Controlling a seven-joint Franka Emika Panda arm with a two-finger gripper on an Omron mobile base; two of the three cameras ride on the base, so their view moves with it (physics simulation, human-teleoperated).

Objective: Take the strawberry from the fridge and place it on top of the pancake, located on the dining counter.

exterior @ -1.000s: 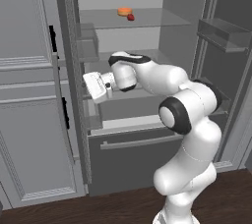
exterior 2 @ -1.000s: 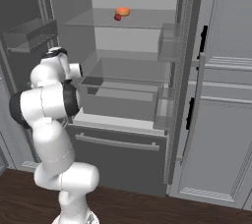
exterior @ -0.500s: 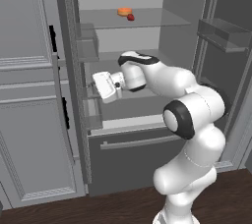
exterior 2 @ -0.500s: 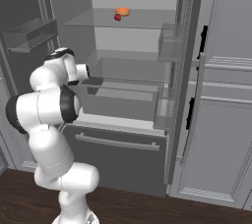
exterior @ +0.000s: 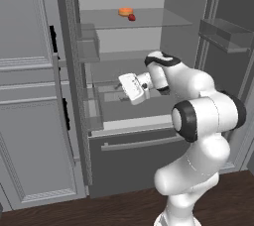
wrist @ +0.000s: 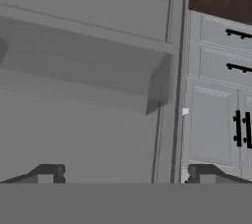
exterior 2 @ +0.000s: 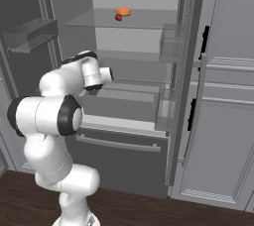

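The fridge (exterior: 149, 71) stands open, giving clear access. The strawberry (exterior: 131, 17) rests on the upper glass shelf, just beside an orange disc (exterior: 125, 11). The gripper (wrist: 123, 171), jaws wide and empty, sits at a lower shelf, well below the berry, so a lift is judged necessary.

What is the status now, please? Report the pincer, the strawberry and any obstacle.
Pincer open, empty, in front of the fridge. Strawberry on upper glass shelf, beside orange disc, above the hand. Doors open, nothing blocking.
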